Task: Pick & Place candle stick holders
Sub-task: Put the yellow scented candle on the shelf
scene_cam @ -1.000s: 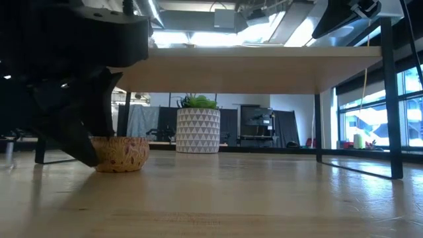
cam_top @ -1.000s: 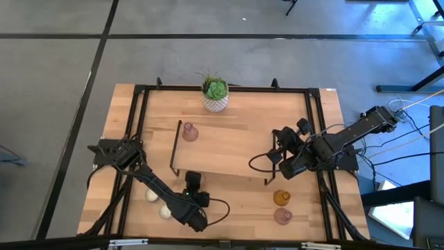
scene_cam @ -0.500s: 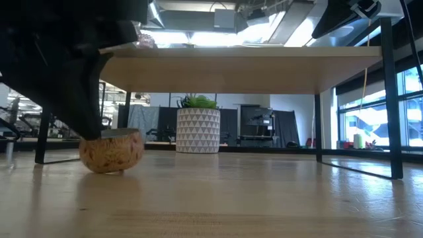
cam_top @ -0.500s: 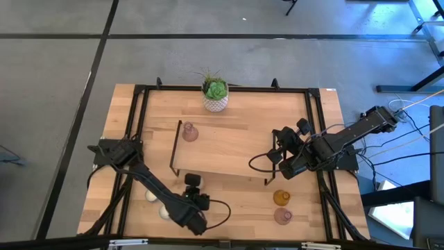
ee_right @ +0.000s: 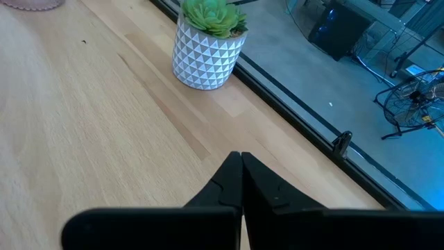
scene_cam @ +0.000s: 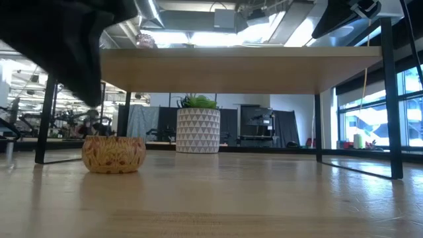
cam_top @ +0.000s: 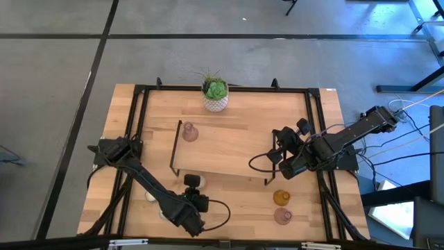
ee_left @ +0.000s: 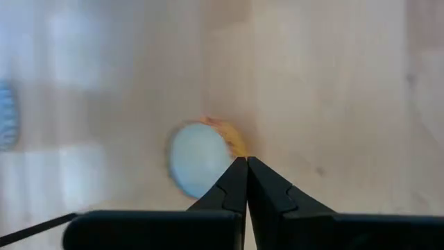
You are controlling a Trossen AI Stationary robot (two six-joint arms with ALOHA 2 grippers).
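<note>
My left gripper (cam_top: 186, 212) is shut and empty at the near left. It points down above a low cream holder (ee_left: 201, 160), which stands upright on its base (scene_cam: 114, 154) with the dark gripper (scene_cam: 66, 53) clear above it. Two more cream holders (cam_top: 150, 197) (cam_top: 162, 212) lie partly under the arm. A pink holder (cam_top: 189, 132) stands on the raised wooden shelf (cam_top: 222, 149). An amber holder (cam_top: 280, 198) and a pink one (cam_top: 282, 216) stand on the table at the near right. My right gripper (cam_top: 277, 156) is shut and empty over the shelf's right end (ee_right: 241, 163).
A white patterned pot with a green plant (cam_top: 215, 94) stands at the table's far edge, also in the right wrist view (ee_right: 208, 48). The shelf's black legs (scene_cam: 390, 99) stand on the table. A black frame (cam_top: 139, 125) runs along the table's sides.
My left gripper has gone up off the cream holder. The holder tipped and shifted a little toward the table's left under the gripper. It now stands upright again on the table, apart from the gripper.
</note>
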